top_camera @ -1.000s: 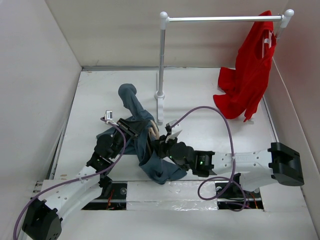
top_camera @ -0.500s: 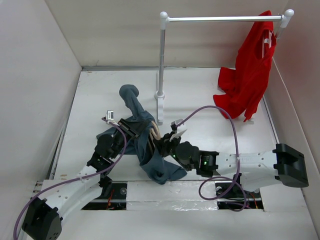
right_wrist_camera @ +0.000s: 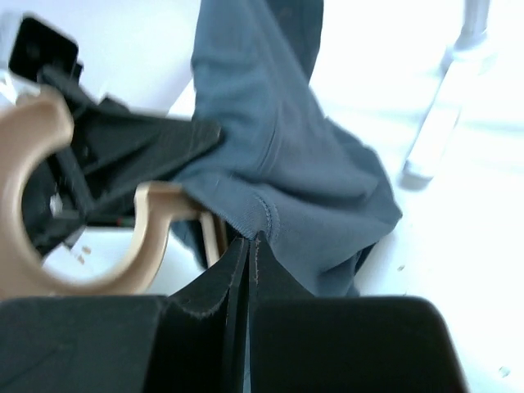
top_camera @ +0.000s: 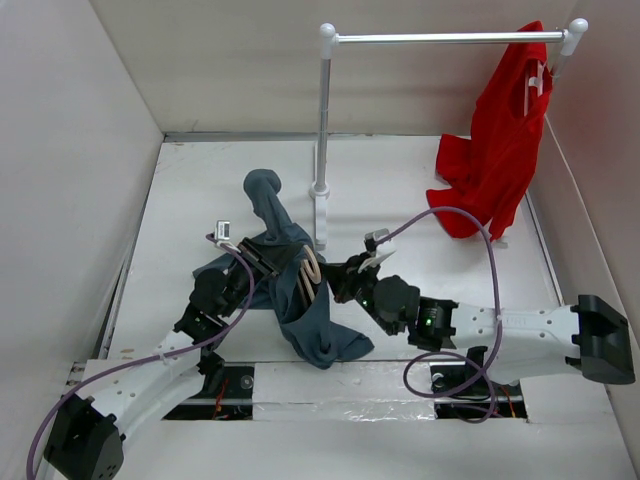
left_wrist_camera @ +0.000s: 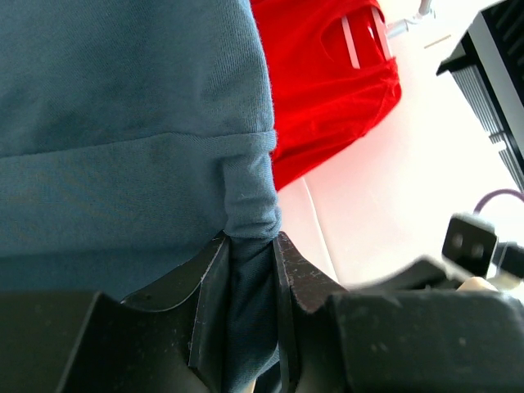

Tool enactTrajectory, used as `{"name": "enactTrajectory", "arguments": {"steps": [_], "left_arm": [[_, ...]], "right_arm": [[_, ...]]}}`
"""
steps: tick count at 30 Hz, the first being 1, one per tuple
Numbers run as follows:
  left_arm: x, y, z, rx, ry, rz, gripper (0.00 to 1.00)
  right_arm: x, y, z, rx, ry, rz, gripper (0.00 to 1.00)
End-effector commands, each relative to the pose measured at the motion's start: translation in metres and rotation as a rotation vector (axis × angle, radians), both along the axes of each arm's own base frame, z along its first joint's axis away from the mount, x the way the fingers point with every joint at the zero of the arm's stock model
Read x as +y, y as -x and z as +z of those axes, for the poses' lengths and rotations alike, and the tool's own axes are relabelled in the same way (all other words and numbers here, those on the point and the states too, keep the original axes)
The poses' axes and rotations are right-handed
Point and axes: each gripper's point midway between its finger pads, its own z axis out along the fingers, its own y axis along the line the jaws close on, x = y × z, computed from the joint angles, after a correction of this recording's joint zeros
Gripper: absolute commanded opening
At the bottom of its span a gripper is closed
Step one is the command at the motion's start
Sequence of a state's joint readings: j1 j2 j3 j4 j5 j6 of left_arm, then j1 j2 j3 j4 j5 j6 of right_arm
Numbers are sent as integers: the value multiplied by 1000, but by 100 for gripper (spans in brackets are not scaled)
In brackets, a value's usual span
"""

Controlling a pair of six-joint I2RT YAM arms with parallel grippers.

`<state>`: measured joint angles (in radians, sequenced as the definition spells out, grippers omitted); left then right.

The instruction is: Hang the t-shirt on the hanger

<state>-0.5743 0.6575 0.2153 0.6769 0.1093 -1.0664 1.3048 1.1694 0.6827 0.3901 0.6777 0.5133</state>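
right hand [top_camera: 348, 272] has slid right, pinching shut on the t-shirt [top_camera: 300, 310] neckline beside the hanger [top_camera: 311, 268]; left hand [left_wrist_camera: 250, 246] clamps a fold. with it bunched on the counter [top_camera: 420, 200], pull the neckline open gently

No writing can be read anywhere (the t-shirt [top_camera: 318, 335] is plain).

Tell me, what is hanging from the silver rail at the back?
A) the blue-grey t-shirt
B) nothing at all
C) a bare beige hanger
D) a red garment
D: the red garment drapes from the right end of the silver rail, while the blue-grey t-shirt sits low at the front, well off the rail.
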Motion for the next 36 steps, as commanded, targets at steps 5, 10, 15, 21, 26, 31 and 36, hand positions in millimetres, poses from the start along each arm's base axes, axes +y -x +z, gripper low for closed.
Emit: {"name": "enactTrajectory", "arguments": {"steps": [5,10,15,21,26,31,36], "left_arm": [[-16,13,37,-121,21,-113,0],[-19,19,37,-121,25,-149,0],[-19,25,40,-128,43,-168,0],[-23,31,46,-138,44,-210,0],[-22,27,37,-110,50,-192,0],[-19,20,28,-75,71,-157,0],[-24,17,19,-37,91,-174,0]], "right_arm": [[-3,-36,62,-95,-77,-29,0],[3,-65,64,-89,-96,-11,0],[2,-93,52,-78,-64,-44,0],[1,-111,39,-54,-58,-18,0],[9,-94,31,-30,-59,49,0],[7,-73,18,25,-77,108,14],[6,-53,1,77,-32,132,35]]}}
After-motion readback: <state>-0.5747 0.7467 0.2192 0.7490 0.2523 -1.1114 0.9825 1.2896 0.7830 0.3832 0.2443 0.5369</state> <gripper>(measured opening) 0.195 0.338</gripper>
